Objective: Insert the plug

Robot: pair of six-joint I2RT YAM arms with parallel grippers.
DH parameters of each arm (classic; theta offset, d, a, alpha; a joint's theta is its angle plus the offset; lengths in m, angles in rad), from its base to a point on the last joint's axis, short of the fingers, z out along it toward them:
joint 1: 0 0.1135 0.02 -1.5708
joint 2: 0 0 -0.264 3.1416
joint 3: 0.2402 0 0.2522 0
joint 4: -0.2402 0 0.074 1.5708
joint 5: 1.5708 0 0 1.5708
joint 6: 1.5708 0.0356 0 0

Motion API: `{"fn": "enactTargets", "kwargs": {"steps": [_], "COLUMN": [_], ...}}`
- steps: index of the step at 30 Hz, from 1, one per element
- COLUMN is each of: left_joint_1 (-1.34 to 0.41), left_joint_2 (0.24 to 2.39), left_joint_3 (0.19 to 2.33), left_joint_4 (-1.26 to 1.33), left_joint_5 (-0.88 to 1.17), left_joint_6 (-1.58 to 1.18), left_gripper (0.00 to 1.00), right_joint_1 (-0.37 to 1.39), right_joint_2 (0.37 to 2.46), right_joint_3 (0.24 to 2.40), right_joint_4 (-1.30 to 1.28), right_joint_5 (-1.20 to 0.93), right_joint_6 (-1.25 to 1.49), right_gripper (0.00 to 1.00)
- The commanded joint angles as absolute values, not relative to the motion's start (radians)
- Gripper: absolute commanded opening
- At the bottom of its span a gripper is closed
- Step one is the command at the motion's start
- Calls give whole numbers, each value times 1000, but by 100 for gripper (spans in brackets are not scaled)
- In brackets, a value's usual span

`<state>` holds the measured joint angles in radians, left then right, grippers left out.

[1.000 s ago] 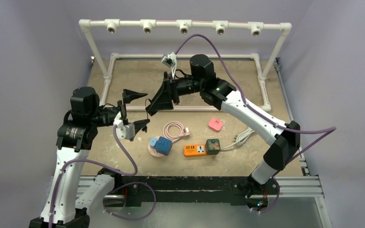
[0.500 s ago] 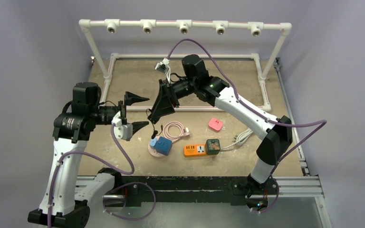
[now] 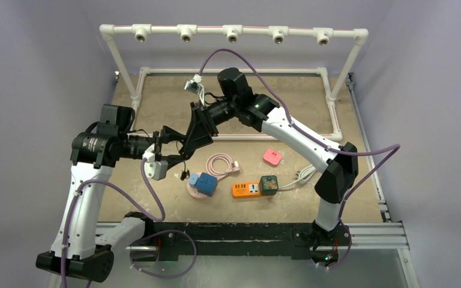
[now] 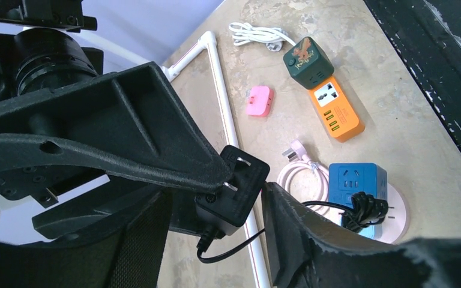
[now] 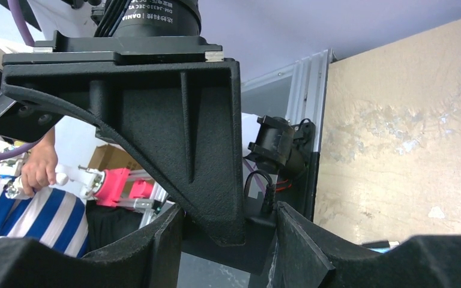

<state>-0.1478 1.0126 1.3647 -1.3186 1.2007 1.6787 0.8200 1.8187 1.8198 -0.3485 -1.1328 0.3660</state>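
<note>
The plug (image 4: 234,191) is black, and its thin cable is black too. The table (image 4: 390,120) is beige and mottled. The power strip (image 4: 336,111) is orange, and the cube socket (image 4: 308,62) on it is dark green with a brown animal picture. The adapter (image 4: 259,100) is pink, the other cube (image 4: 357,184) is blue, the coiled cable (image 4: 303,174) is pale pink, and the cord (image 4: 252,33) is white. The arm cables (image 3: 225,50) are purple.

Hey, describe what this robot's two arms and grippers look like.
Both the left arm and right arm have white links, black joint housings and a loose purple cable. The left gripper and right gripper have matte black, ribbed, wedge-shaped fingers.
</note>
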Motion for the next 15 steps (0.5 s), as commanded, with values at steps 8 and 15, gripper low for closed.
{"fn": "enactTargets", "kwargs": {"steps": [8,15], "left_joint_1": [-156,-156], "left_joint_2": [1010,974], "left_joint_3": [1388,1352], "left_joint_4": [-1422,-1317], "left_joint_5": [1233,1261], "left_joint_6": [1818,1695], "left_gripper": [10,0], "right_joint_1": [822,822], "right_joint_2": [1805,1807], "right_joint_3": [1866,1872], "right_joint_4": [-398,-375], "right_joint_5": [-1111,-1092], "right_joint_6": [324,347], "right_gripper": [61,80]}}
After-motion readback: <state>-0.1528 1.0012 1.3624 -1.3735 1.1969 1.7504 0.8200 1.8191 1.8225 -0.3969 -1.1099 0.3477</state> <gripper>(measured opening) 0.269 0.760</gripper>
